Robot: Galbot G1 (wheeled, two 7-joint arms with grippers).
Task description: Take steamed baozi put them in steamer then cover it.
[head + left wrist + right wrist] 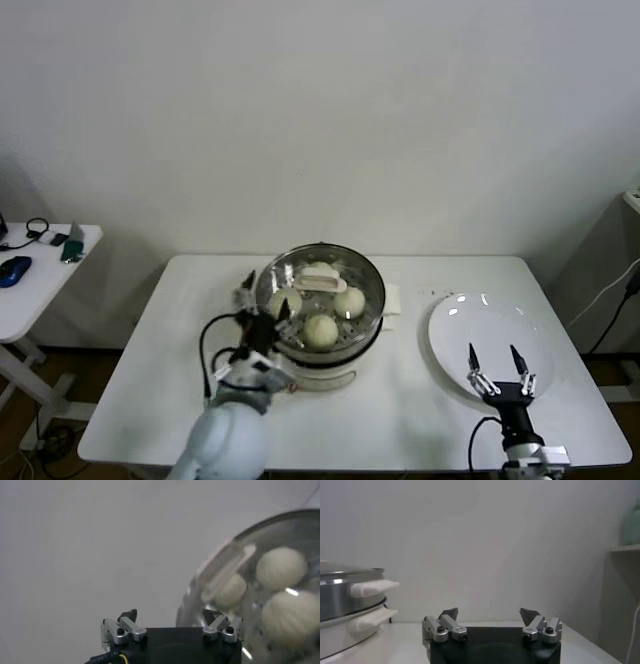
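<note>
The steamer [372,318] stands at the table's middle with the cover [362,268] on it, its cream handle [322,279] on top. Through the glass I see three baozi [319,329], and a fourth is mostly hidden under the handle. My left gripper [264,300] is open and empty at the steamer's left rim. In the left wrist view the left gripper [169,617] sits beside the cover [220,600], with baozi [281,568] under the glass. My right gripper [495,356] is open and empty above the white plate [470,320]. In the right wrist view the right gripper [489,614] is apart from the steamer [345,597].
The white plate lies bare on the table's right part. A white side table [35,275] with small items stands far left. Another white side table stands at the right edge. The table's [150,360] front edge is close to both arms.
</note>
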